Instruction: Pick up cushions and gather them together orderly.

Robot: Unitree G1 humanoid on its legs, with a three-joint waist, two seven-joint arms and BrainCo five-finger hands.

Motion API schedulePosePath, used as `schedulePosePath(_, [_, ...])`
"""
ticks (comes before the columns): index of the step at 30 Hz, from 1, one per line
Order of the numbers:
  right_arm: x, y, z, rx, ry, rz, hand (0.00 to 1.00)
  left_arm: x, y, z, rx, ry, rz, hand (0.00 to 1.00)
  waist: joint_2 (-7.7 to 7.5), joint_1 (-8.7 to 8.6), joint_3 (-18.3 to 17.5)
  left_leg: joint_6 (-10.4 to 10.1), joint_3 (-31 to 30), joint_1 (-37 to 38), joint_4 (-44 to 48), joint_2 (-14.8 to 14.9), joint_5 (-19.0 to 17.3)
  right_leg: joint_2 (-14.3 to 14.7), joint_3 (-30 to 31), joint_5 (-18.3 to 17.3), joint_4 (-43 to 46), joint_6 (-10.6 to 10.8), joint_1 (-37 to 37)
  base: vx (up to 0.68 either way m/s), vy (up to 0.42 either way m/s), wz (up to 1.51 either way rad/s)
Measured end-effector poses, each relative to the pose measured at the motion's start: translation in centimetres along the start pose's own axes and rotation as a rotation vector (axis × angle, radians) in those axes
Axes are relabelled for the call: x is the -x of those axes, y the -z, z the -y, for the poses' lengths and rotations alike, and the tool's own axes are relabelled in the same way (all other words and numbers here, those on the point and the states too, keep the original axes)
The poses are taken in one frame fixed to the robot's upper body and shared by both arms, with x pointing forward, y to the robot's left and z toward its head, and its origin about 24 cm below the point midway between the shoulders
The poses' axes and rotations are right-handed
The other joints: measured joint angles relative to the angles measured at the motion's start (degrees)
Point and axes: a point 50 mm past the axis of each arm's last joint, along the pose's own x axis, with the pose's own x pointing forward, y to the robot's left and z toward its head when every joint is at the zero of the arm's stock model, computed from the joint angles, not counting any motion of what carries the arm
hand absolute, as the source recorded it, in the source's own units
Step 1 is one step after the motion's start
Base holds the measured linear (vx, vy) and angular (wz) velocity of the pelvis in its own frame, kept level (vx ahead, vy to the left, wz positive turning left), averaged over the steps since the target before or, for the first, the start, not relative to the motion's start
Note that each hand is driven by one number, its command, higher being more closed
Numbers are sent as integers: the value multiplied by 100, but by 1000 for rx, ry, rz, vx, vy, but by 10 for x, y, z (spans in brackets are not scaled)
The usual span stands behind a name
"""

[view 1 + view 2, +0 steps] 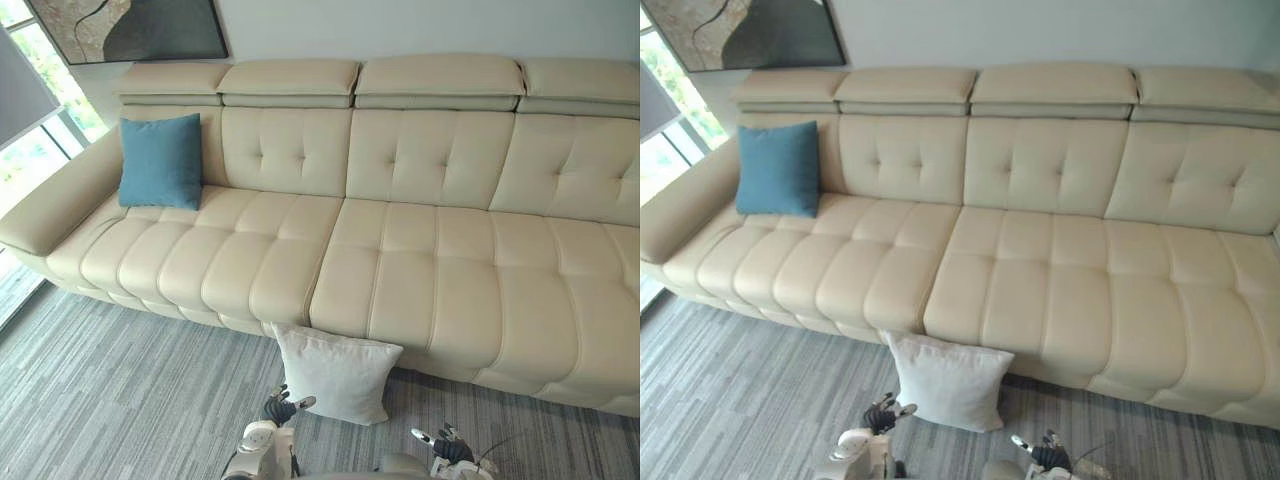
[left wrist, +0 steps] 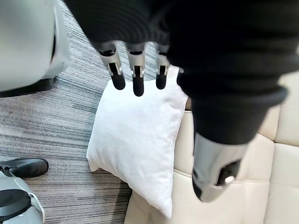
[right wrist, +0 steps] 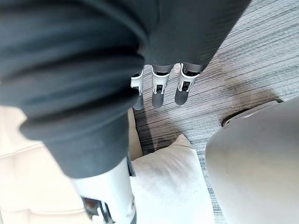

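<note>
A white cushion (image 1: pixel 335 372) is on the grey floor (image 1: pixel 120 400). It stands on its edge and leans back against the front of the big cream sofa (image 1: pixel 400 270). It is about square, so no side is really the long one. It sits a bit crooked, with one bottom corner poking out toward the robot.

The robot's left hand (image 1: pixel 280 410) is low down, just beside the cushion's lower left corner. The right hand (image 1: pixel 445 448) is low too, but off to the cushion's right and farther from it. So the cushion lies ahead of both hands and between them, and the left hand is the nearer one.

The left hand is loose and holds nothing. Its fingers (image 2: pixel 136 77) slant forward and down beside the cushion's lower left corner, and its thumb (image 2: pixel 215 172) sticks out away from them. I can't quite tell if the tips touch the cloth, but I think there is a gap. The right hand is loose and empty as well. Its fingers (image 3: pixel 159 93) point at the floor, with a corner of the cushion just past them.

A blue cushion (image 1: pixel 160 160) sits up on the far left end of the sofa, leaning on the backrest by the armrest. It is well apart from the white one.

I think the white cushion has to come up off the floor first. The left hand could reach it with a small move forward and to its right.
</note>
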Motion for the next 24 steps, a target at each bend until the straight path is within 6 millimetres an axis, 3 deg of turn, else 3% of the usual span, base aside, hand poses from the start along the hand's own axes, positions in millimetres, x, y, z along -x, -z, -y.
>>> schedulePosePath(2, [-1, 0, -7, 7, -18, -3, 0, 0, 0, -9, -11, -23, -3, 0, -209, -4, -11, 46, 350, 118, 122, -212, -265, -157, 469, -127, 94, 141, -6, 103, 232, -75])
schedulePosePath(5, [1, 5, -10, 16, -28, -16, 0, 1, 5, -10, -29, -21, -18, 0, -336, 18, -105, 123, 675, 380, 52, -429, -342, -365, 761, -66, -142, 302, 119, 198, 245, -55])
schedulePosePath(10, [1, 7, -7, -6, -8, -27, 0, 1, 5, -10, -28, -24, -19, 0, -287, 49, -131, 192, 624, 428, 33, -545, -375, -512, 689, -20, -395, 388, 346, 126, 94, 9])
schedulePosePath(15, [-1, -2, 1, -104, 37, 6, 0, 1, 1, -12, 18, -56, 1, 0, -162, 123, 7, 187, 556, 270, 156, -433, -373, -401, 539, -20, 53, 387, 74, 10, -57, 10])
schedulePosePath(20, [-8, -29, 12, -181, 81, 90, 0, -6, -38, -20, 71, -103, 123, 0, -104, 115, 443, 184, 126, -978, 1303, -247, -375, -256, 195, -43, 1067, 346, -888, -139, -96, 45])
schedulePosePath(22, [-11, -59, 15, -240, 94, 196, 0, -7, -68, -33, 85, -148, 217, 0, -208, 120, 682, 169, 115, -1646, 1718, -161, -388, -175, 175, -196, 1468, 215, -1505, -210, -87, 17])
schedulePosePath(23, [-10, -65, 15, -248, 95, 219, 0, -7, -75, -35, 86, -153, 240, 0, -234, 119, 728, 150, 116, -1747, 1788, -150, -401, -170, 181, -262, 1519, 201, -1584, -260, -82, 12])
schedulePosePath(24, [-9, -82, 17, -257, 96, 289, 0, -7, -97, -38, 75, -157, 315, 0, -267, 118, 834, 65, 111, -2071, 2004, -90, -537, -131, 175, -492, 1681, 90, -1867, -217, -58, 7])
